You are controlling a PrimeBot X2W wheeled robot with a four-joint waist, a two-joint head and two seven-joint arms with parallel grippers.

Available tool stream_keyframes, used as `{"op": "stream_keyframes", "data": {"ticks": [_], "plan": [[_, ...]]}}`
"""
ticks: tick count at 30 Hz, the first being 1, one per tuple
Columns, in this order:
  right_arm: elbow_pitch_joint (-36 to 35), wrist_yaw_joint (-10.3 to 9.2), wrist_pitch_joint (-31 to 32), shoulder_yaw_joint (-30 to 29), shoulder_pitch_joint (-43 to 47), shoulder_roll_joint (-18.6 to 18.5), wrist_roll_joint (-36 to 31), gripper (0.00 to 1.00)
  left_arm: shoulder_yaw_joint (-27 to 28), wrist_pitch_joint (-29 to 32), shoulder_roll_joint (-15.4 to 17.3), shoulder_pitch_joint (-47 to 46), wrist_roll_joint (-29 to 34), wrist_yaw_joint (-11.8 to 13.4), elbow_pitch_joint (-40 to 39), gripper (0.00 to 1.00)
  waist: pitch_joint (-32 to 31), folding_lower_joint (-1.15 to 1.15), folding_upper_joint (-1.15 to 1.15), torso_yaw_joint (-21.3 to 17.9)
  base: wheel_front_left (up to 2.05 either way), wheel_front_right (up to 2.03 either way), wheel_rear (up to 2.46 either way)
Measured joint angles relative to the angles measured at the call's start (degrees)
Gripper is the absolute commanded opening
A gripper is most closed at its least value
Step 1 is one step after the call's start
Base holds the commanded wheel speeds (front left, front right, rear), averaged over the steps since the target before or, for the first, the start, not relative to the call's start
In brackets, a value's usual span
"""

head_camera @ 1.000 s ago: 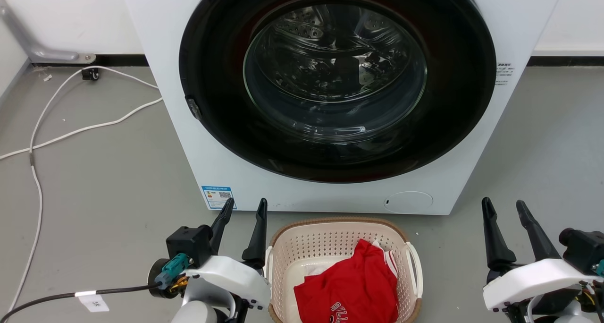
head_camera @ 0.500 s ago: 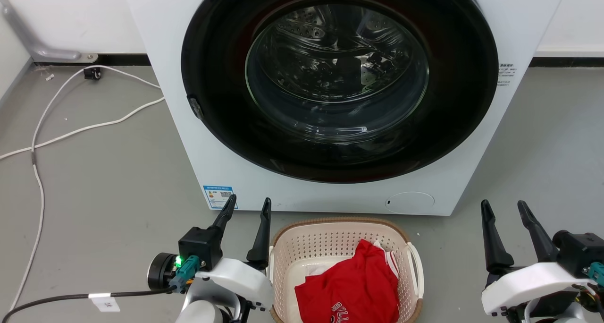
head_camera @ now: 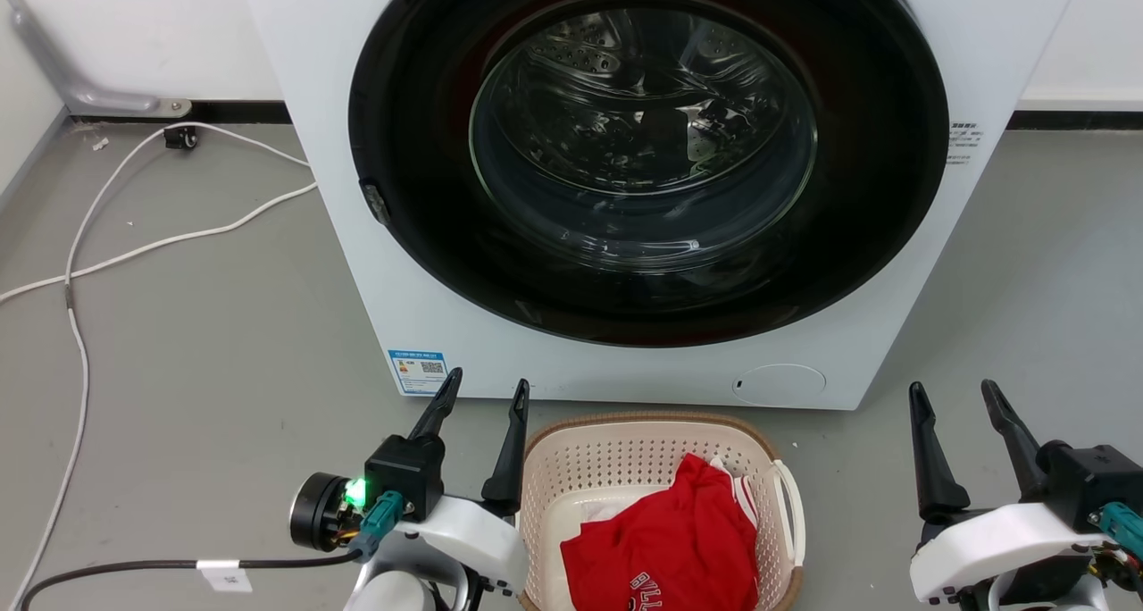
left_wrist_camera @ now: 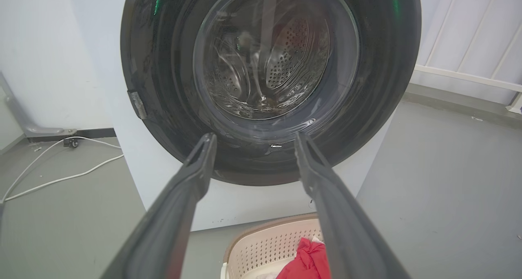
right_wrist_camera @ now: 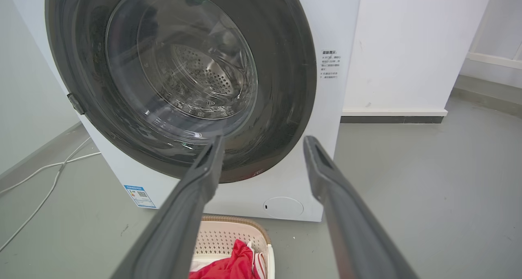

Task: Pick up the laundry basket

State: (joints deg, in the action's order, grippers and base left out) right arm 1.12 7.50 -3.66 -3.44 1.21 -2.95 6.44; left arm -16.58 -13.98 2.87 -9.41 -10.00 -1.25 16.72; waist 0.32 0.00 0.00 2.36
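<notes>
While the head camera has drifted a little, the white cable (head_camera: 134, 245) at far left lies looped on the grey floor as it did a second ago. The left gripper (head_camera: 487, 380) has edged rightward, and a green light (head_camera: 357, 492) now glows on its wrist. Its two fingers are fully parted and hold nothing. The inner one is well above the one laundry basket (head_camera: 580, 468) and clear of it. The basket sits on the floor close before the one washing machine (head_camera: 357, 236), with one red garment (head_camera: 670, 539) inside. Well apart at the right, the right gripper (head_camera: 953, 386) has barely shifted, its fingers likewise apart and empty. The left wrist view takes in a white railing (left_wrist_camera: 469, 75); the right wrist view, a dark skirting board (right_wrist_camera: 391, 119).
</notes>
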Motion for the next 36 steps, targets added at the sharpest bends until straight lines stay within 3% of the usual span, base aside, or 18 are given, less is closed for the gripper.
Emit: {"op": "stream_keyframes", "data": {"ticks": [26,36], "plan": [[0.5,0.0,-1.0,-0.6,0.3,0.0,-0.4,1.0,-0.9,-1.0,0.0,-0.2,0.3,0.8,1.7,1.0,0.1,0.0,0.0,0.3,0.0,0.0,0.0],[0.2,0.0,0.2,-0.8,-0.3,0.0,-0.3,1.0,-1.3,-1.1,0.0,-2.7,-1.1,1.6,6.3,1.0,4.4,0.0,0.0,0.2,0.0,0.0,0.0]]}}
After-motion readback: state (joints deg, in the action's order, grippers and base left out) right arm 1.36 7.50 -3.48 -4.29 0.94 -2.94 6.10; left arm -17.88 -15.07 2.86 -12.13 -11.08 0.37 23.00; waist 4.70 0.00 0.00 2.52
